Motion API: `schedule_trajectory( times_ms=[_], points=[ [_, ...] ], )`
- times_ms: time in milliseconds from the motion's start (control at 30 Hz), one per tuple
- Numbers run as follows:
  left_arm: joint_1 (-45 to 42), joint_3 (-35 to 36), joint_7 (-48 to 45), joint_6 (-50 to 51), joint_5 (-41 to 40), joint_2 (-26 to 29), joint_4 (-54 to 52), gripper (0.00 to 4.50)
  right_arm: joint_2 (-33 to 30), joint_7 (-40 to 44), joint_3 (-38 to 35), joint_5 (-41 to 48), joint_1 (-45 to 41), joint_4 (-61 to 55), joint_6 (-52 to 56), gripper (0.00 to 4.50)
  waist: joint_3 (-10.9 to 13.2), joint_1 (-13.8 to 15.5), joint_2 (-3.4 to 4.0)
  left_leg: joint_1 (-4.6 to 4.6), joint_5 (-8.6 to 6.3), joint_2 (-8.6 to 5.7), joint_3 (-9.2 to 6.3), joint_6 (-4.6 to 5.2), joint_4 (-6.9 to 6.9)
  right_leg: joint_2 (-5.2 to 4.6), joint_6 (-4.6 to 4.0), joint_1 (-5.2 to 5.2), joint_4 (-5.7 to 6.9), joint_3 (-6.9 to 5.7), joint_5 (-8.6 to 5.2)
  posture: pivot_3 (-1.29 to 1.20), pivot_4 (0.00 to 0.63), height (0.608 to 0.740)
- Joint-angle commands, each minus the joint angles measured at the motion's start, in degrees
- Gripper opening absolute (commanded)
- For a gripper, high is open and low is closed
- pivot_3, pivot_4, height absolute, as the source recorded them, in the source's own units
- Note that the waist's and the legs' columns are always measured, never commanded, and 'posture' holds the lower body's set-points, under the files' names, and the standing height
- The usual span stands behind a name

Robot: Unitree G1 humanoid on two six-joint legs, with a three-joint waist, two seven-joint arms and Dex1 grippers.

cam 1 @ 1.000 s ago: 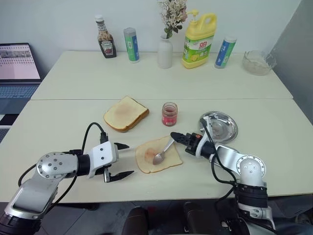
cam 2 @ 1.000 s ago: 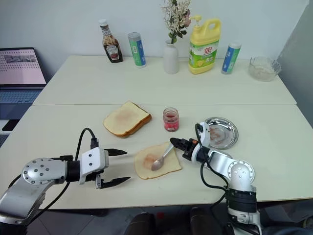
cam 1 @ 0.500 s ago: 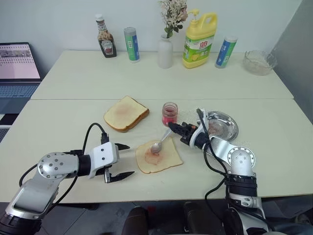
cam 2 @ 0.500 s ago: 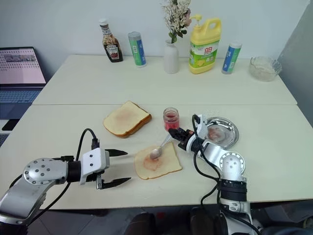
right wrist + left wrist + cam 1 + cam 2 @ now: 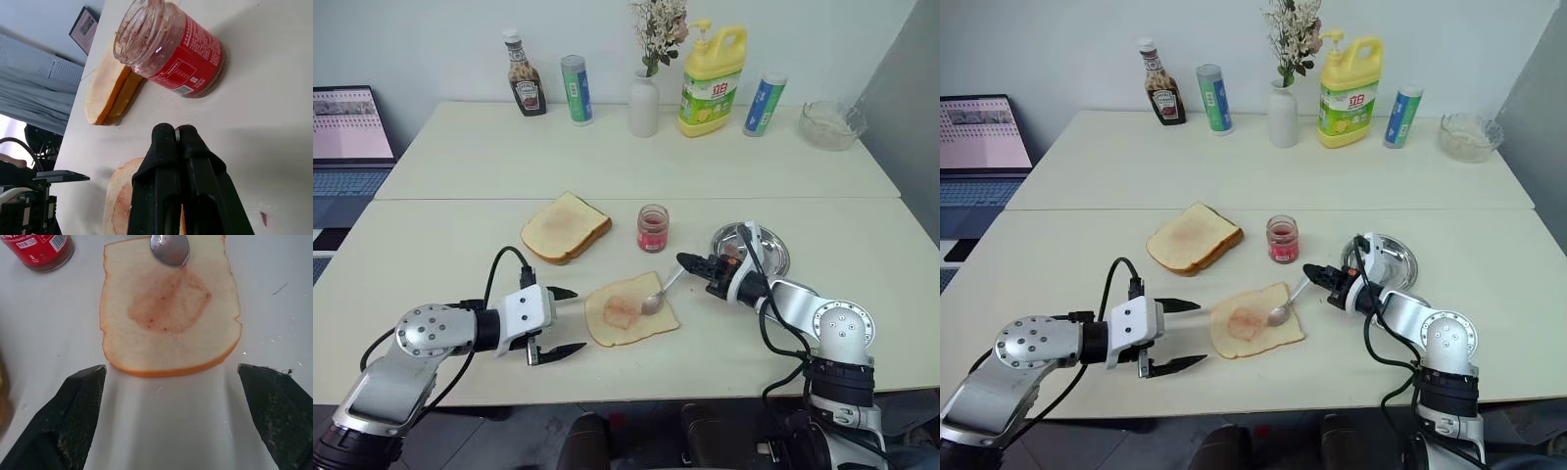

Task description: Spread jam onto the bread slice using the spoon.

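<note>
Pale cream tabletop (image 5: 460, 245) is seen from above, with 2 robot arms reaching in from the lower edge of the frame. Slightly below the centre of the frame lies the bread slice (image 5: 630, 309), thin and tan, with a pink smear of jam (image 5: 621, 308) across its middle. The bowl of the spoon (image 5: 655, 301) rests on the slice's right part, and its handle slants up and to the right into the right gripper (image 5: 683, 260), whose 2 black fingers are pinched tightly together on it. Just above the slice, apart from it, stands a small glass jam jar (image 5: 653, 227) with a red label. To the left of the jar lies a thicker toast slice (image 5: 566, 226) with a darker crust. To the right of the jar, behind the right gripper, sits a round steel dish (image 5: 756, 251). In the lower left of the frame the left gripper (image 5: 558, 321) hangs just beside the bread slice's left edge, its fingers spread wide with nothing between them. Along the top of the frame stand a ketchup bottle (image 5: 525, 76), a vase of flowers (image 5: 644, 102) and a yellow detergent bottle (image 5: 712, 80).
</note>
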Motion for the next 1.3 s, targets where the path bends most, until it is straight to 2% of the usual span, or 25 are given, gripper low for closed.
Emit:
schedule_trajectory(
  times_ms=[33,233,400,600,733,833,1100,1300],
  points=[
    [-0.46,0.97,0.07,-1.05,-0.17,0.10,-0.56,4.50,-1.30,0.33,-1.65,2.10,-3.12,-3.33,-1.80,0.05,0.00,0.00,0.00,0.00,0.00,0.00,0.00,0.00,0.00,0.00,0.00,0.00,0.00,0.00,0.00,0.00,0.150,0.740],
    [-1.56,3.63,1.16,1.64,-2.32,0.23,-1.54,4.50,-3.12,2.52,-3.21,5.78,-5.43,-5.01,-3.65,0.05,0.00,0.00,0.00,-0.01,0.00,0.02,-0.02,0.00,-0.01,0.03,0.00,-0.01,0.00,-0.01,0.00,0.00,0.150,0.740],
    [-7.97,4.89,2.70,9.56,-8.77,-0.75,-6.66,4.50,-7.15,2.10,-7.47,8.25,-5.62,-5.81,-6.84,0.05,0.01,0.50,-0.01,-0.04,0.00,-0.01,-0.04,0.00,0.06,-0.01,0.02,0.04,-0.02,-0.04,0.01,0.00,0.150,0.740],
    [-19.35,-0.83,4.68,16.30,-9.54,-2.78,-10.14,4.50,-14.32,2.95,-13.86,6.02,-2.46,-3.57,-12.49,0.05,0.00,1.04,-0.03,-0.02,0.00,-0.08,-0.02,0.00,0.09,-0.04,0.07,0.10,-0.07,-0.01,0.02,0.00,0.150,0.740],
    [-29.37,-7.64,7.06,22.35,-9.26,-8.08,-9.60,4.50,-18.05,7.88,-16.81,-1.57,2.15,3.98,-19.80,0.05,-0.01,1.38,-0.06,0.01,0.00,-0.06,-0.06,0.00,0.11,0.02,0.08,0.15,-0.06,-0.02,0.02,0.00,0.150,0.740],
    [-34.09,-11.73,8.38,24.09,-7.36,-11.47,-7.54,4.50,-18.09,10.89,-16.37,-5.54,1.57,9.64,-24.37,0.05,0.00,1.06,-0.03,0.08,0.00,-0.08,0.03,0.00,0.12,0.02,0.13,0.19,-0.05,0.06,0.00,0.00,0.150,0.740],
    [-40.39,-17.87,9.33,24.73,-4.46,-17.73,-3.41,4.50,-17.76,18.26,-13.55,-14.72,-1.24,21.20,-32.45,0.05,0.00,0.35,0.00,0.11,0.00,-0.05,-0.03,0.01,0.11,0.12,0.08,0.18,-0.03,0.09,0.04,0.00,0.150,0.740],
    [-41.44,-19.94,8.81,25.06,-3.66,-20.74,-2.07,4.50,-17.08,20.66,-13.16,-16.69,-0.58,23.37,-33.20,0.05,0.00,0.50,0.01,0.11,0.00,-0.07,-0.03,0.00,0.12,0.09,0.08,0.20,-0.04,0.09,0.05,0.00,0.150,0.740]
  ],
)
